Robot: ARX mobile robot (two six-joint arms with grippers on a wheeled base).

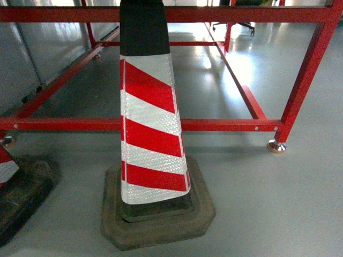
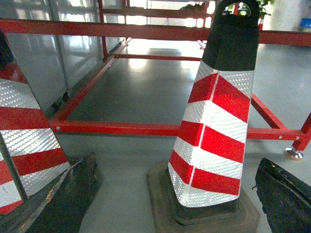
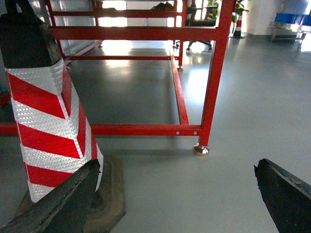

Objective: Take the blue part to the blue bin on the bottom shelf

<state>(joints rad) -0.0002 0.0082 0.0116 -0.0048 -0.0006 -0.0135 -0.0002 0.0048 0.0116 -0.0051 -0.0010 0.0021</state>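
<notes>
A red-and-white striped traffic cone (image 1: 150, 123) is seen dead ahead in the head view, planted upright on its dark rubber base (image 1: 161, 214) on the grey floor (image 1: 278, 198). Just behind it a red steel frame (image 1: 225, 125) is spread wide, its low front rail crossed by the cone's body and its right post set on a round silver foot (image 1: 277, 145). Open floor is seen inside the frame and to the right of the cone. A second striped cone (image 2: 26, 136) is caught at the left edge of the left wrist view, close beside the first.

The left gripper (image 2: 170, 194) is shown with jaws parted, dark fingers (image 2: 286, 194) at both lower corners, nothing between them. The right gripper (image 3: 175, 199) is likewise spread apart and holds nothing, bare floor seen between its fingers (image 3: 286, 194).

No blue part, blue bin or bottom shelf can be made out nearby; only something blue (image 3: 291, 18), too small to identify, is glimpsed far off at the upper right of the right wrist view.
</notes>
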